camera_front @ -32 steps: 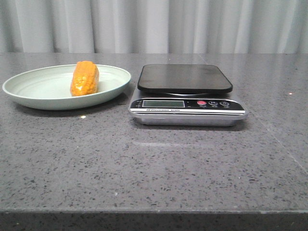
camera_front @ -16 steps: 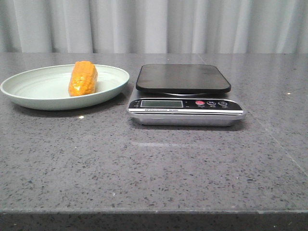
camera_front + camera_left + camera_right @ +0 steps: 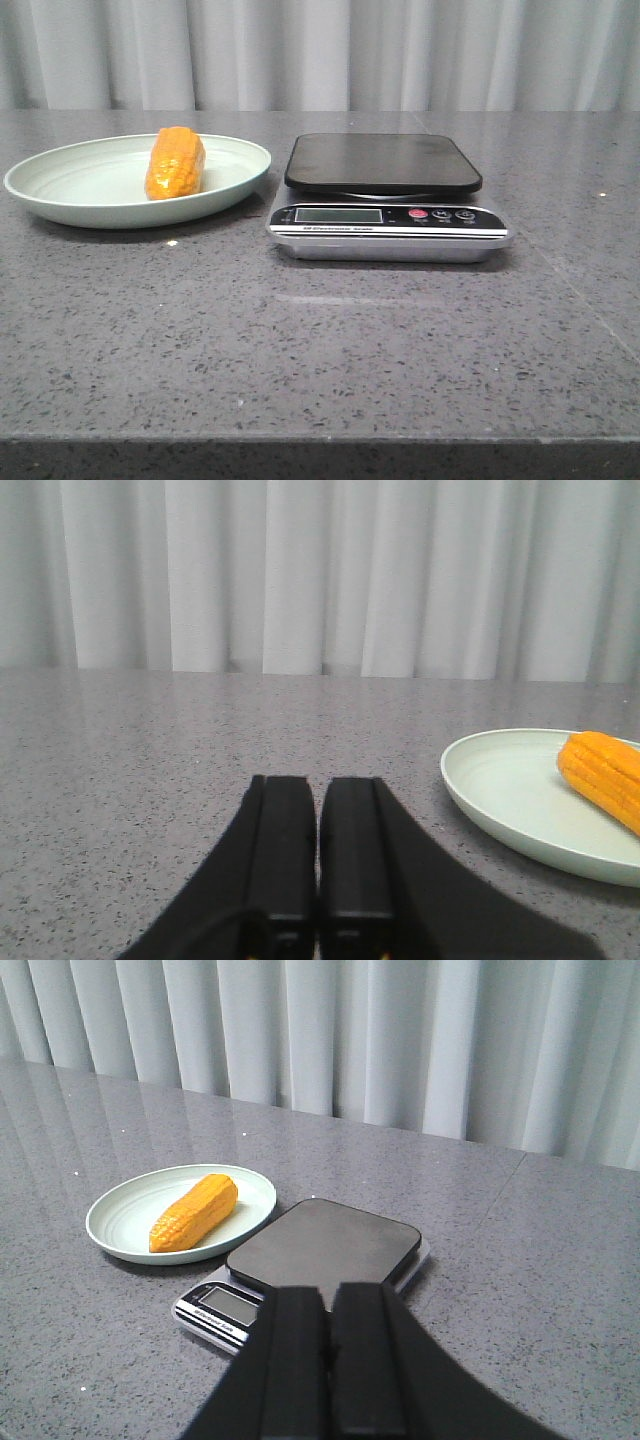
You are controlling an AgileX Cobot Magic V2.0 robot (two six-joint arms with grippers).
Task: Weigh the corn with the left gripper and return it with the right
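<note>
In the front view the corn (image 3: 175, 163) lies on the pale green plate (image 3: 70, 185), which sits on the grey speckled table (image 3: 320, 350) just left of the kitchen scale (image 3: 388, 200) (its black platform is bare). The left wrist view shows the left gripper (image 3: 318, 852) with its fingers (image 3: 282, 840) pressed together, low over the table, the plate and corn off to one side and apart from it. The right wrist view looks down from higher up on the right gripper (image 3: 328, 1350), its fingers (image 3: 366, 1355) likewise closed on nothing, above the near edge of the scale, with the corn resting on the plate beyond.

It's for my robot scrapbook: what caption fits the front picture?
Stubby orange-yellow corn cob lying on a pale green plate, beside an empty black-topped kitchen scale on a grey speckled table.
</note>
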